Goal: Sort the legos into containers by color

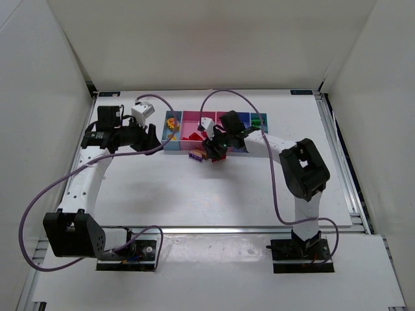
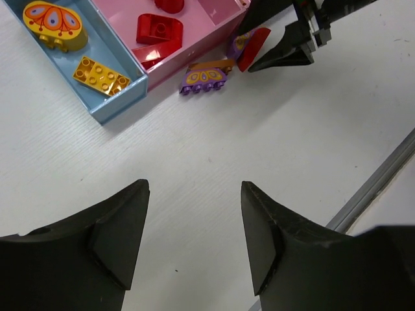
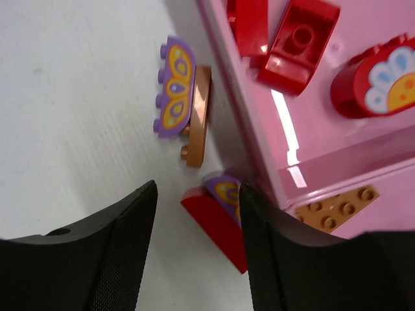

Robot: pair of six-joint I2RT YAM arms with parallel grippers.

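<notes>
Down front, both arm bases sit bolted at the table [image 1: 214,194] edge, and from above the left gripper [image 1: 152,137] hangs just beside the light blue bin [image 1: 172,146] at the row's left end, while the right gripper [image 1: 214,149] is down low at the front wall of the pink bin [image 1: 192,120], a purple piece [image 1: 195,156] loose on the table right there. Over to the left wrist: fingers spread wide, nothing between them, bare table below; ahead, the light blue bin holds a yellow oval piece [image 2: 55,24] and a yellow studded plate [image 2: 100,76], the pink bin has red pieces [image 2: 159,29], and just outside its wall lies the purple piece with a brown plate [image 2: 211,64] beside it. Right wrist now: jaws apart, a red curved piece [image 3: 214,227] lying on the table between the fingertips, up against the right one with a gap on the left, not pinched, and a second purple piece [image 3: 227,190] tucked behind it at the pink wall
</notes>
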